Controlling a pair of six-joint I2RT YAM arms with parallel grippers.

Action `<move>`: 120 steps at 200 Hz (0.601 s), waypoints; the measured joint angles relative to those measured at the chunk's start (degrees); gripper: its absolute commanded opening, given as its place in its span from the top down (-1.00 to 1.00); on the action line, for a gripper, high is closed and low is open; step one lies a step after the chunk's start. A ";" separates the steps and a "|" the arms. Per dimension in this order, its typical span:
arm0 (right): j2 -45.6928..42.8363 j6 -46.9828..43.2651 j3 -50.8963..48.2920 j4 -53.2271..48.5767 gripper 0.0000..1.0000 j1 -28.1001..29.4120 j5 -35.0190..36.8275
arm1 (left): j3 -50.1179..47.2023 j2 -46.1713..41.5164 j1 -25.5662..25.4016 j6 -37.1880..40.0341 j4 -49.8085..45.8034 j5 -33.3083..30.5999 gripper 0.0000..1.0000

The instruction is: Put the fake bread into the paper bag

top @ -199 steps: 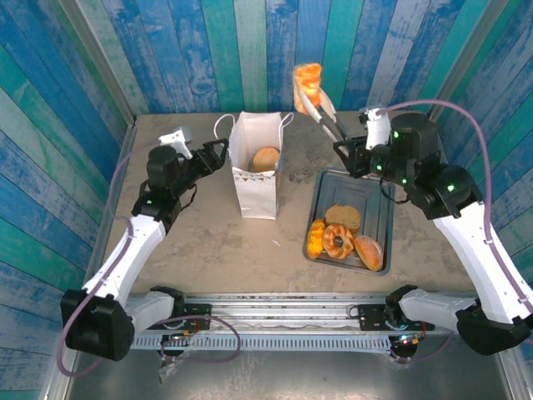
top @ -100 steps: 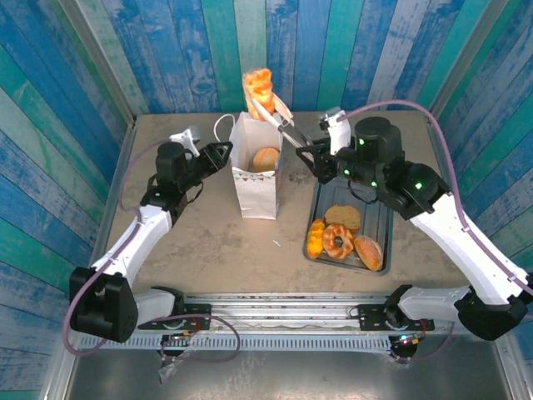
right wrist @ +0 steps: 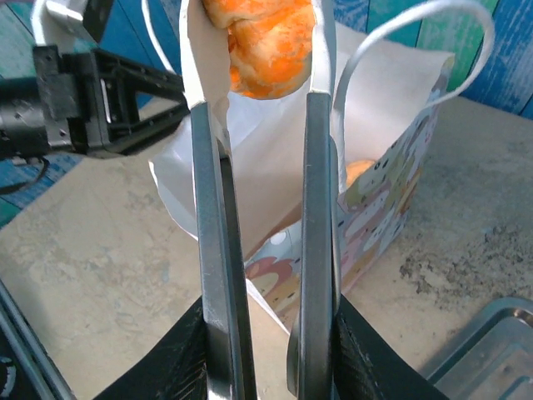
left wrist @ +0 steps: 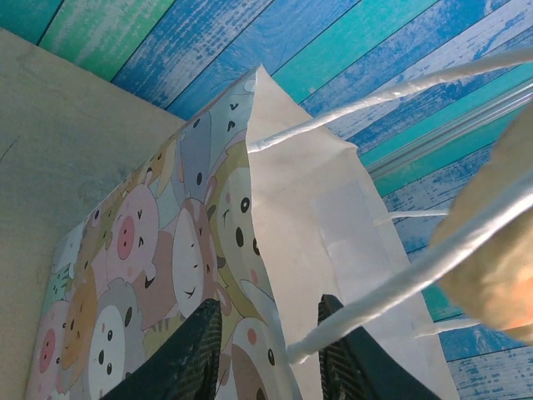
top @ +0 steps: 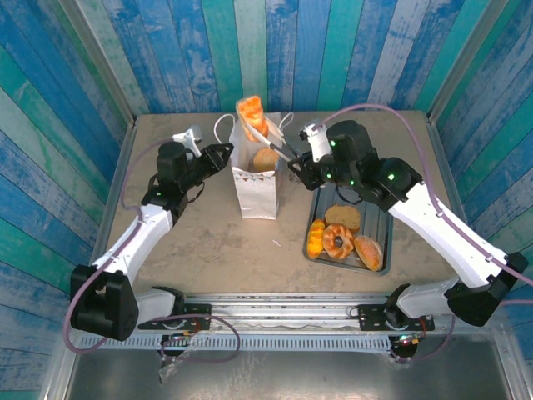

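**Top external:** right gripper clamped on metal tongs. Tongs pinch orange pastry above paper bag mouth. Bun inside bag.

**Left wrist:** left gripper straddles bag rim, gap narrow; firm hold cannot be told.

**Right wrist:** tongs hold pastry over bag opening. Step judged: delivery. Next: lower tongs into bag, relax squeeze.

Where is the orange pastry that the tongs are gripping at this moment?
In the top view, the orange pastry sits pinched in the tongs over the open paper bag, left of the tray.
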 measured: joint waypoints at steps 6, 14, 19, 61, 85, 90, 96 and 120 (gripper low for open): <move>0.24 -0.07 0.02 -0.42 0.31 0.04 0.15 | 0.00 0.00 0.00 0.02 0.00 0.02 0.36; 0.63 -0.20 0.07 -0.96 0.31 0.07 0.39 | 0.00 0.00 0.00 0.04 0.00 0.04 0.36; 0.87 -0.24 0.09 -1.22 0.31 0.09 0.61 | 0.00 0.00 0.00 0.07 0.00 0.04 0.38; 2.82 -0.68 0.81 -4.15 0.28 0.26 2.60 | 0.00 0.00 0.00 0.13 -0.07 0.04 0.41; 3.87 -0.87 1.70 -5.31 0.23 0.33 3.74 | 0.00 0.00 0.00 0.26 -0.11 0.02 0.41; 4.04 -0.90 1.81 -5.51 0.22 0.33 3.87 | 0.00 0.00 0.00 0.28 -0.11 0.02 0.41; 4.26 -0.94 1.95 -5.79 0.20 0.33 4.09 | 0.00 0.00 0.00 0.31 -0.11 0.02 0.42; 5.18 -1.07 2.45 -6.54 0.15 0.35 4.57 | 0.00 0.00 0.00 0.31 -0.11 0.04 0.42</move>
